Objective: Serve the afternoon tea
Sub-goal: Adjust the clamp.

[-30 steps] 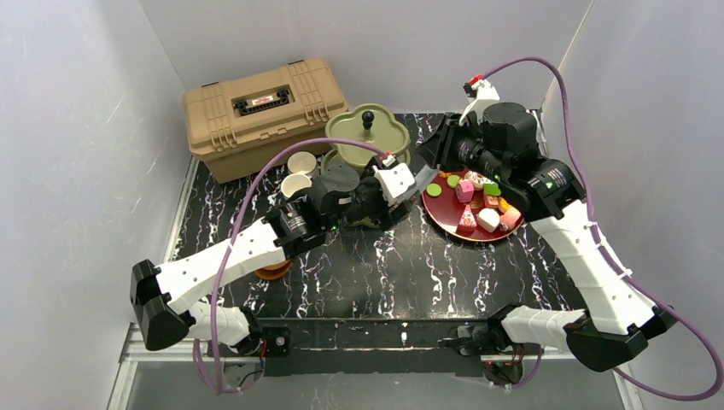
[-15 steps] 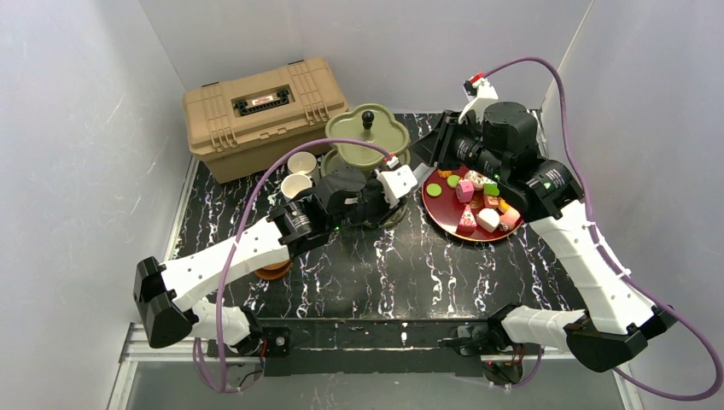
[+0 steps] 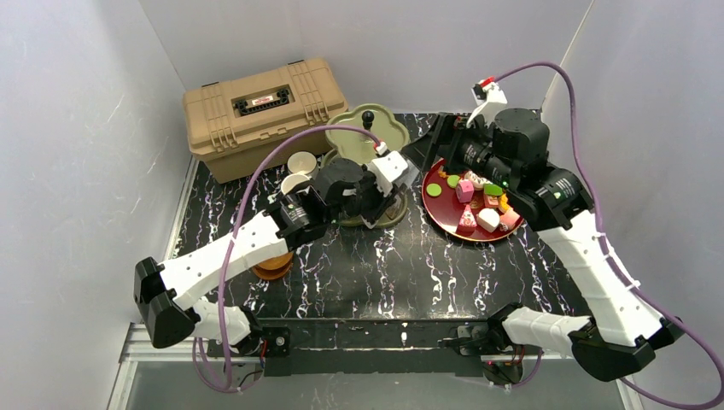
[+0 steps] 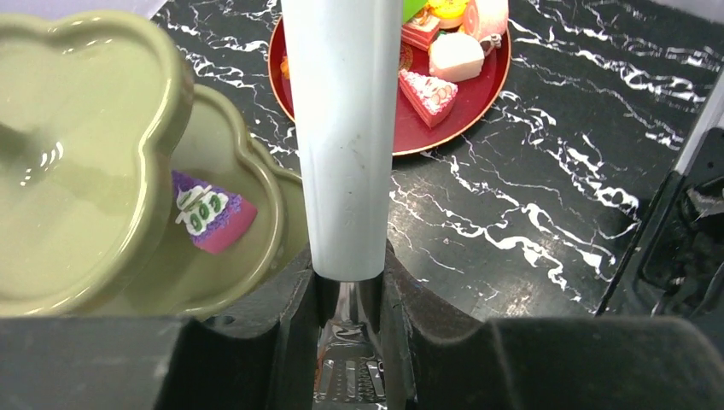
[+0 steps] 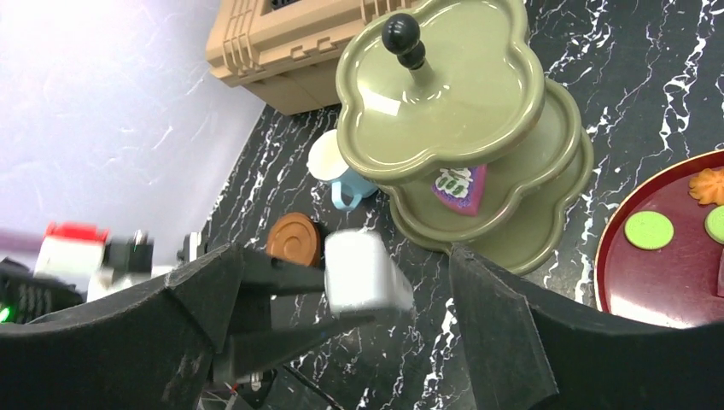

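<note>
My left gripper point(image 4: 346, 266) is shut on a long white tool point(image 4: 346, 128) that points toward the red plate point(image 4: 427, 137) of small toy cakes. In the top view that gripper point(image 3: 401, 178) sits beside the olive-green three-tier stand point(image 3: 367, 128). A purple and pink cake slice point(image 4: 209, 213) lies on a lower tier of the stand point(image 4: 77, 154). My right gripper point(image 5: 346, 265) is open, its fingers wide on either side of the tool's end point(image 5: 363, 273) without touching it. From above, the right gripper point(image 3: 435, 147) hovers over the plate's far rim point(image 3: 444, 213).
A tan toolbox point(image 3: 256, 107) stands at the back left. Two mugs point(image 3: 299, 171) sit left of the stand, one with a light-blue handle point(image 5: 340, 195). A brown saucer point(image 3: 273, 269) lies under the left forearm. Grey walls close in on both sides.
The right gripper has opened and drawn back from the white tool. The left gripper has closed on it and moved toward the stand.
</note>
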Action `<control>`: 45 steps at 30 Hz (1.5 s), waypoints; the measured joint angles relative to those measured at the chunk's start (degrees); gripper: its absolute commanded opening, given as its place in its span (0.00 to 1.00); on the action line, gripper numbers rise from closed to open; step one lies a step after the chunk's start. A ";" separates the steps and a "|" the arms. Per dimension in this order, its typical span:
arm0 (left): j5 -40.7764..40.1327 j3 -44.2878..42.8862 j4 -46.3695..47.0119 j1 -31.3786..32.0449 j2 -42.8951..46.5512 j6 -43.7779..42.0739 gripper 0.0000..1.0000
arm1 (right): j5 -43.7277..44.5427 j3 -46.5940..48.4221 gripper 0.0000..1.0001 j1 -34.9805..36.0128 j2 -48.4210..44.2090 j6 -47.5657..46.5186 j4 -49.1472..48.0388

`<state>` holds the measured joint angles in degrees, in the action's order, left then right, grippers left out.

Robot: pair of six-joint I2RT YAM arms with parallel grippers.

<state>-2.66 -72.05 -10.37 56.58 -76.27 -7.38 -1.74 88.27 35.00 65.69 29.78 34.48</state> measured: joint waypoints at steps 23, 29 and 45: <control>2.05 -3.85 -1.73 -2.73 0.59 2.67 0.00 | -4.02 -7.74 0.96 0.00 0.00 2.86 -5.60; 1.90 -3.89 -1.66 -2.73 -1.36 0.02 0.00 | -4.70 -12.85 0.77 0.00 0.76 5.25 -9.05; 1.57 -8.00 -3.41 -2.64 -5.01 -2.08 0.77 | -1.79 -13.20 0.35 0.24 1.42 5.22 -10.01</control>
<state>-1.08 -80.05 -13.78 53.93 -81.28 -9.45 -3.53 75.07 35.24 67.11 35.00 24.47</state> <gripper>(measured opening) 0.523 0.452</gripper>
